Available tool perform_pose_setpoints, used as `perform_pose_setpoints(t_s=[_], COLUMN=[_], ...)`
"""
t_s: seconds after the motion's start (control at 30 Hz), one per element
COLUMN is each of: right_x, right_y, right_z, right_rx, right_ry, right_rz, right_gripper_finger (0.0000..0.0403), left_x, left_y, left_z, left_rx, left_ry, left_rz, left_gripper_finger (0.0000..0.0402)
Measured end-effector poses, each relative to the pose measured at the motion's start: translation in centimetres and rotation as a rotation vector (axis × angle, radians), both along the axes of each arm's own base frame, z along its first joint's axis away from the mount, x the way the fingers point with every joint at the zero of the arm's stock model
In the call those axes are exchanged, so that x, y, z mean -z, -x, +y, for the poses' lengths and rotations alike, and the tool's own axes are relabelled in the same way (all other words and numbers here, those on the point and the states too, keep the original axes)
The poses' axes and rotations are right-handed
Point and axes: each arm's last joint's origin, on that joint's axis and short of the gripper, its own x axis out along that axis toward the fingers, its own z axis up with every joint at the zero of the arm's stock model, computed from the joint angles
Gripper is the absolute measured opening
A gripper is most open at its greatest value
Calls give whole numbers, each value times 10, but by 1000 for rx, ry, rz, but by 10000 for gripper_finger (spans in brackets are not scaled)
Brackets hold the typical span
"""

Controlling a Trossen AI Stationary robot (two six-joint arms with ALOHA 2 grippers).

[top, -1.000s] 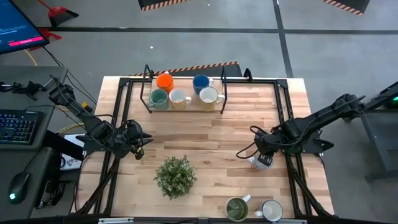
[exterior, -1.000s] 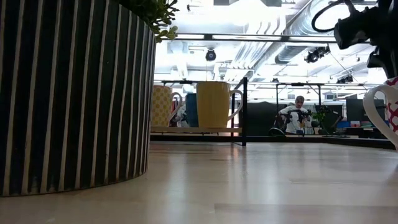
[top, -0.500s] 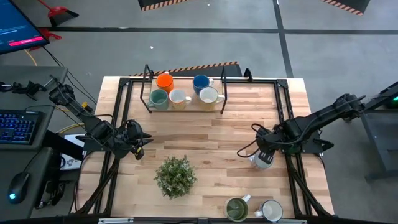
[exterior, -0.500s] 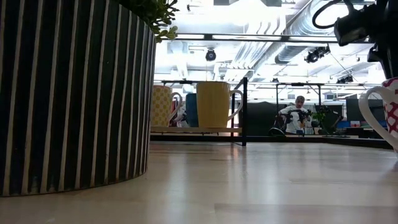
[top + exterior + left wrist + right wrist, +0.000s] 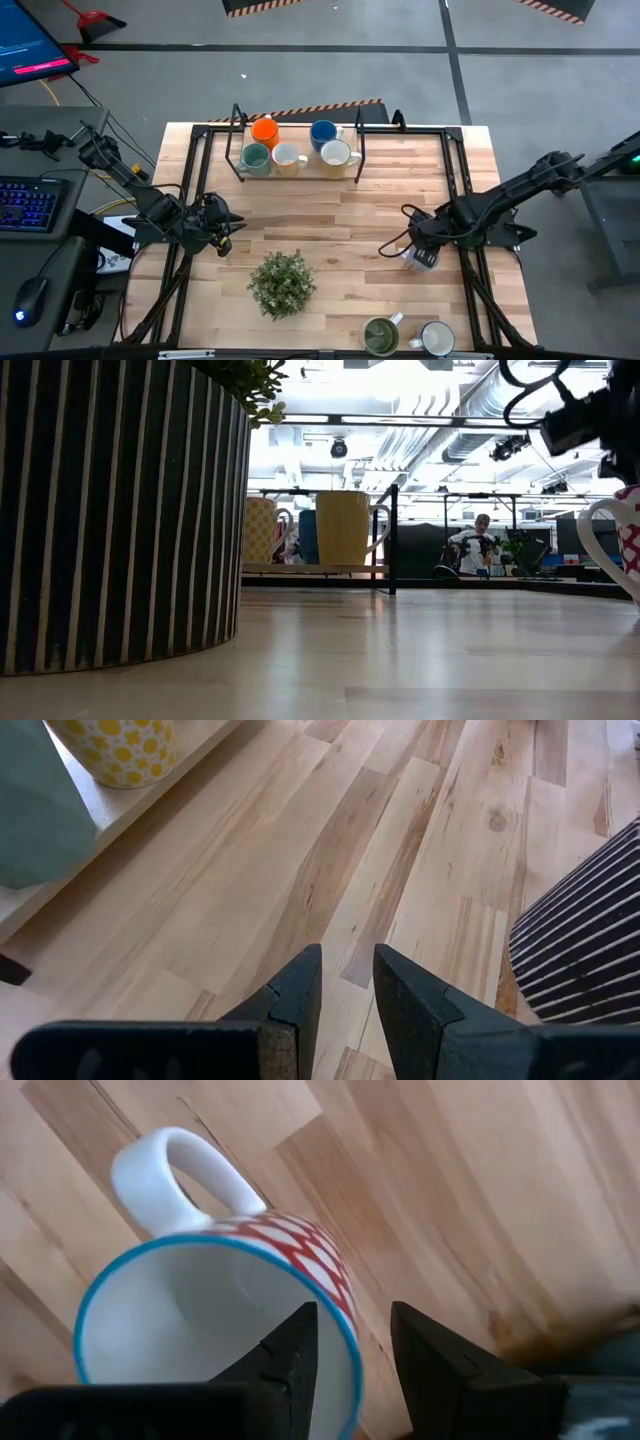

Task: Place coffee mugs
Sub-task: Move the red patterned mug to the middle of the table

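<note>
Right fingers [image 5: 345, 1345] straddle the rim of a white mug [image 5: 215, 1305] with a red pattern and blue rim: one finger inside the cup, one outside, not yet clamped on it. In the high view that mug [image 5: 421, 260] sits under my right arm, at the right side of the surface [image 5: 350, 220], handle pointing away from the wrist. Low view shows its handle and patterned side [image 5: 622, 540] at the right edge; can't tell from there if the base touches the wood. Left fingers [image 5: 345, 982] hang over bare wood at the left side, narrow gap between them, nothing held. Left arm is idle, near the striped pot [image 5: 585, 940] of the plant [image 5: 282, 282]. Rack [image 5: 296, 172] at the far edge carries five mugs: orange [image 5: 264, 130] and blue [image 5: 322, 131] at the back, teal [image 5: 255, 158] and two cream ones [image 5: 288, 158] [image 5: 336, 153] in front. Olive-green mug [image 5: 381, 336] and another white one [image 5: 437, 339] stand side by side at the near edge, right of the plant. A person [image 5: 478, 546] is visible far back in the room in the low view.
</note>
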Motion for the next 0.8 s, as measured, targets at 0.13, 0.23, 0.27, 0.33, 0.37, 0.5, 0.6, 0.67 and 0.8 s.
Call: perform_pose_setpoints(t_s=[0.13, 0.23, 0.27, 0.33, 0.37, 0.5, 0.6, 0.67, 0.8], right_x=[13, 22, 25, 28, 29, 29, 28, 27, 27], right_y=[-2, -3, -4, -4, -4, -7, -11, -13, -17], right_z=[2, 2, 1, 1, 1, 3, 2, 0, -11], right_rx=[8, 40, 65, 89, 90, 89, 109, 128, 200], right_ry=[-16, -9, 3, 7, 0, -22, -16, 9, 73], right_rz=[-32, -62, -80, -90, -95, -126, -159, -189, -214], right_gripper_finger=[108, 107, 105, 91, 78, 11, 7, 3, 2], left_x=[0, 0, 0, 0, 0, 0, 0, 0, 0], left_y=[0, 0, 0, 0, 0, 0, 0, 0, 0], left_z=[0, 0, 0, 0, 0, 0, 0, 0, 1], left_rx=[0, 0, 0, 0, 0, 0, 8, 23, 39], left_ry=[0, 0, 0, 0, 0, 0, -10, -31, -68], left_rz=[0, 0, 0, 0, 0, 0, 3, 10, 16], left_gripper_finger=[81, 81, 81, 81, 81, 81, 81, 81, 81])
